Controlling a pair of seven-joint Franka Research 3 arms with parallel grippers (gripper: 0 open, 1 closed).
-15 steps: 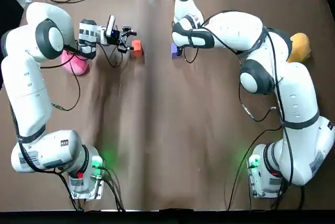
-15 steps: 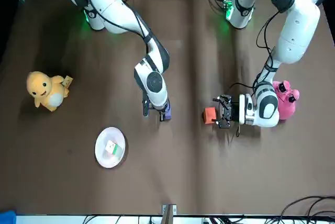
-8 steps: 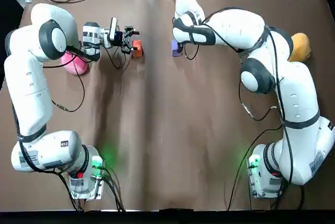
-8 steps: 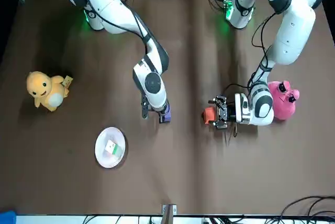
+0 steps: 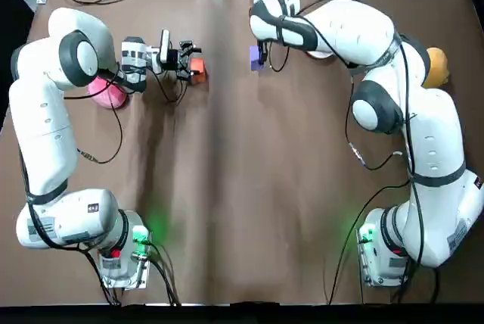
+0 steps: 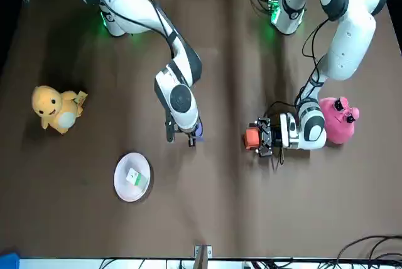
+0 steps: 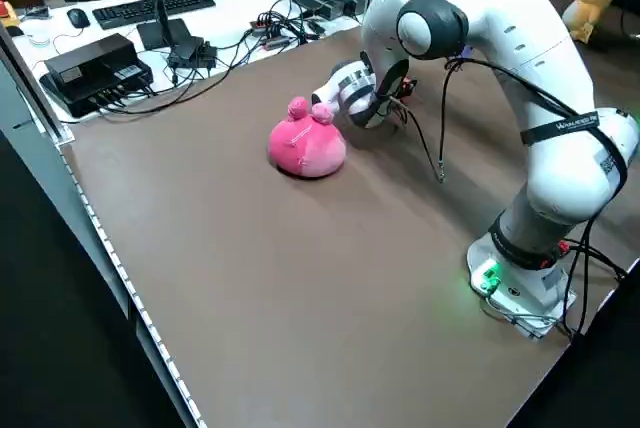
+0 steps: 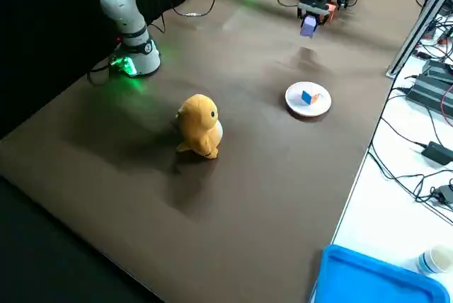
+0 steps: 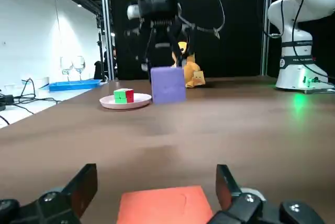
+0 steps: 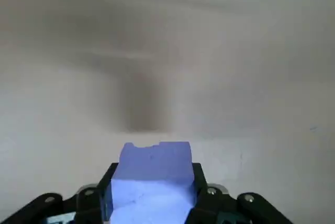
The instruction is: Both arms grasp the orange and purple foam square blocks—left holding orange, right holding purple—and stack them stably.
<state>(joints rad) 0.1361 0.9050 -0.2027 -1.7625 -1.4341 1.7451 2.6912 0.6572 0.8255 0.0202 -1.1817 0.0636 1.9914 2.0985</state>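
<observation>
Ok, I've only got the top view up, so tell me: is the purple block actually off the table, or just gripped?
Observer: It's off. The right side view shows the purple block hanging clear of the table, clamped in the right pincer.
Operator: Is the left pincer shut on the orange one?
Observer: Not yet. In the left wrist view the left pincer is open, with a gap on each side of the orange block.
Operator: Anything nearby that I can't see?
Observer: Yes. The front view shows a white plate holding a small cube, nearer the front camera and to the robot's right of the purple block.
</observation>
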